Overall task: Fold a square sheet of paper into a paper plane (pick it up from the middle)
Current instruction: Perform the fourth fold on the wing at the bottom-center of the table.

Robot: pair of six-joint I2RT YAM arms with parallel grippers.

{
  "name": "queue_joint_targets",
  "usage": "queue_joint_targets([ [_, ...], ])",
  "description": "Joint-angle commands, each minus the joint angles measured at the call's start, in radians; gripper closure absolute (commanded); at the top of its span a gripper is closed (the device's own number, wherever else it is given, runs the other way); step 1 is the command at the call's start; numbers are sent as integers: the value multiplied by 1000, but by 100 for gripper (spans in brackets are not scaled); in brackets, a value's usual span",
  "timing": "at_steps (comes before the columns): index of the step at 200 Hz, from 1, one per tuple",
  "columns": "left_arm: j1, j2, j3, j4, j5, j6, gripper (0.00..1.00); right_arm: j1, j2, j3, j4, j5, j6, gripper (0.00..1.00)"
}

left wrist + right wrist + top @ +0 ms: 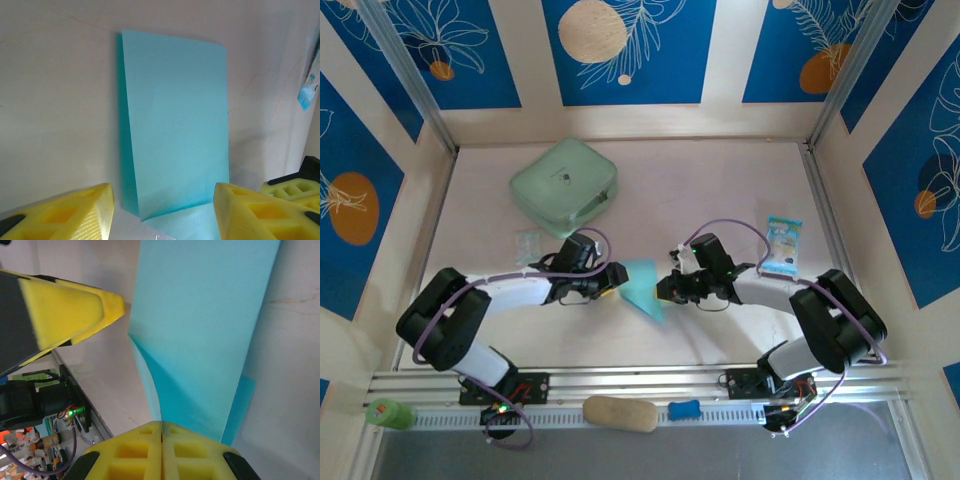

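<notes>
Our right gripper (161, 427) is pressed shut on an edge of the thin light cyan-blue square sheet of paper (205, 330), which is folded over on itself, and holds it over the pale desk (720, 190) between the two arms. Our left gripper (162, 200) stands spread, with one yellow finger on each side of the sheet. We judge that the left gripper should close squarely across both layers, with the edges aligned, before the right one loosens. A gentle pull would spare the paper.
</notes>
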Motion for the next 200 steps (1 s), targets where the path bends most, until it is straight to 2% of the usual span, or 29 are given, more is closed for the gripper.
queue_joint_targets([
  [1, 10, 43, 25, 52, 53, -21, 46, -8, -35, -23, 13, -48, 7, 94],
  [42, 11, 84, 32, 83, 66, -33, 47, -18, -58, -39, 8, -51, 9, 95],
  [133, 11, 144, 38, 187, 100, -75, 76, -38, -83, -76, 1, -50, 1, 95],
  [166, 10, 125, 21, 196, 72, -80, 91, -35, -81, -64, -62, 12, -11, 92],
  [200, 11, 81, -11, 205, 1, -96, 98, -8, -129, -40, -162, 146, -34, 82],
])
